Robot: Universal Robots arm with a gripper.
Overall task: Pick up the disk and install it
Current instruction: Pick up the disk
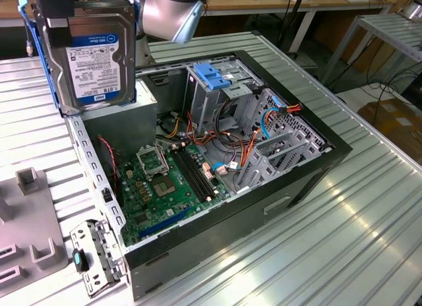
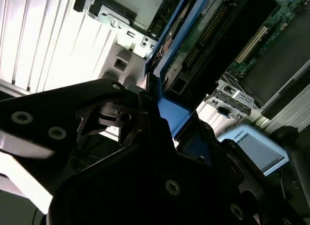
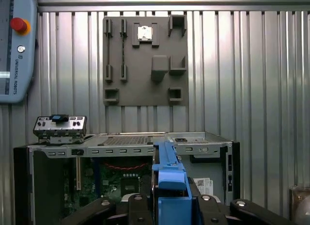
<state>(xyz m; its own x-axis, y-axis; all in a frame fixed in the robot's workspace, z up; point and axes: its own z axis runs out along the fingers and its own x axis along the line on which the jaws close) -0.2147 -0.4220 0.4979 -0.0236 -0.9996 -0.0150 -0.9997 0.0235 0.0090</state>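
Observation:
The disk (image 1: 92, 55) is a silver hard drive with a white-and-blue label, set in a blue plastic carrier. It hangs upright in the air above the far corner of the open computer case (image 1: 316, 167), at the exterior view's left. My gripper (image 1: 64, 17) is shut on it from above. In the first wrist view the blue carrier (image 3: 169, 179) sits clamped between the gripper (image 3: 169, 205) fingers, over the case opening. In the second wrist view the disk's (image 2: 208, 26) green circuit-board side runs along the blue carrier, past the black gripper (image 2: 160, 133) body.
Inside the case are a metal drive cage with a blue top (image 1: 217, 78), a grey power-supply box (image 1: 122, 121), the motherboard (image 1: 165, 181) and loose cables. A grey fixture plate (image 1: 26, 233) and a small metal bracket (image 1: 92, 253) lie on the ribbed metal table (image 1: 330, 240). A pendant with a red button (image 3: 14, 45) lies beyond.

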